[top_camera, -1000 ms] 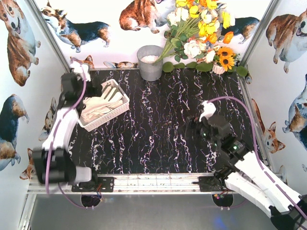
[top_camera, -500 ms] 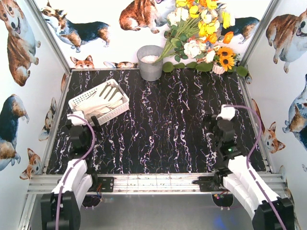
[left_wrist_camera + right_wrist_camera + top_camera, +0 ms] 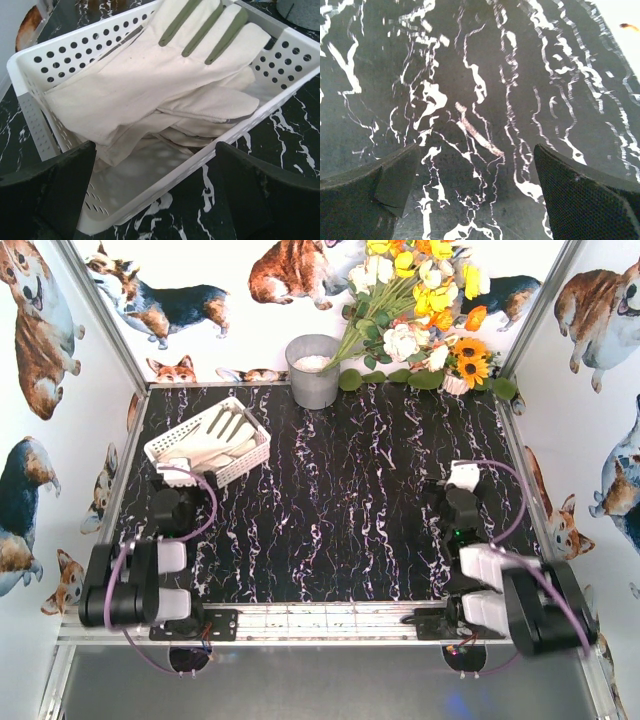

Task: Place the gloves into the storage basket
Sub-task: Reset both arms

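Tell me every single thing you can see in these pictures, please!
gloves: a pile, number unclear, cream-white with olive-green finger strips, inside the basket
storage basket: one, white plastic with holes, far left of the table
bucket: one, grey metal, back edge, middle
flowers: one bunch, yellow, white and orange, back right corner
table: one, black marble with white veins
corgi pictures: many, brown and white, all around the table
left gripper: one, black, open, just in front of the basket
right gripper: one, black, open, over bare table

gloves: cream, olive finger patches, piled inside | storage basket: white, perforated walls, upright, far left
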### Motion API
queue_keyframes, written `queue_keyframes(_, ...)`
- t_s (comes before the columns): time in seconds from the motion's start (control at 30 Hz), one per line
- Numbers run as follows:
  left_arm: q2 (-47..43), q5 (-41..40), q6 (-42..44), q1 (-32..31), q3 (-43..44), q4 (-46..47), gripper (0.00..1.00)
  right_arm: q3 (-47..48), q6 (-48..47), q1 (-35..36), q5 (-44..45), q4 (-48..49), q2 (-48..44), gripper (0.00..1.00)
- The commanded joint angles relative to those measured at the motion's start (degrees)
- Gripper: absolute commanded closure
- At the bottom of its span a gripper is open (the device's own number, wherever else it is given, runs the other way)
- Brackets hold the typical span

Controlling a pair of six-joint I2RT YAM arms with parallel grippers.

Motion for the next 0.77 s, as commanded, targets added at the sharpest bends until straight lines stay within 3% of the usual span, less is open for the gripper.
queue_keyframes(0.0, 8.0, 2.3, 3.2, -0.8, 3.1, 8.7, 0.00, 4.1, -3.2, -1.2, -6.7, 14.3, 11.8, 0.00)
queue_keyframes(0.07, 13.5, 1.4, 3.8, -1.7, 5.0, 10.9, 0.00, 5.6, -5.6, -1.6, -10.2, 22.4, 20.7, 0.00)
queue_keyframes(0.13, 13.0, -2.0, 4.6, -2.8, 8.7, 1.6, 0.00, 9.7, -3.0, -4.3, -14.7, 7.9, 15.6, 0.00)
queue_keyframes(0.17, 14.0, -6.0, 5.1, -4.4, 8.7, 3.4, 0.00, 10.5, -2.5, -5.1, -16.0, 5.3, 16.3, 0.00)
queue_keyframes(0.2, 13.9, -8.9, 4.6, -5.3, 8.9, 2.4, 0.00, 9.2, -2.6, -5.4, -16.7, 13.3, 18.7, 0.00)
queue_keyframes(0.23, 13.2, -10.9, 3.6, -5.4, 9.6, 0.1, 0.00, 8.0, -2.7, -5.5, -16.6, 14.9, 19.3, 0.00)
queue_keyframes(0.3, 13.9, -12.4, 4.0, -5.8, 9.1, 2.5, 0.00, 9.2, -2.1, -5.5, -16.4, 8.4, 16.7, 0.00)
queue_keyframes(0.4, 13.7, -12.6, 4.0, -6.0, 9.0, 2.3, 0.00, 9.7, -2.4, -5.5, -16.3, 8.6, 17.3, 0.00)
queue_keyframes(0.47, 13.6, -12.6, 4.0, -6.1, 8.8, 2.5, 0.00, 7.9, -2.7, -5.6, -16.5, 15.2, 18.9, 0.00)
queue_keyframes(0.57, 13.6, -12.6, 4.0, -6.1, 9.0, 2.5, 0.00, 9.1, -2.9, -5.7, -17.9, 11.3, 18.2, 0.00)
queue_keyframes(0.73, 13.7, -12.6, 4.0, -6.0, 8.9, 2.5, 0.00, 8.7, -2.8, -5.8, -18.0, 12.7, 18.6, 0.00)
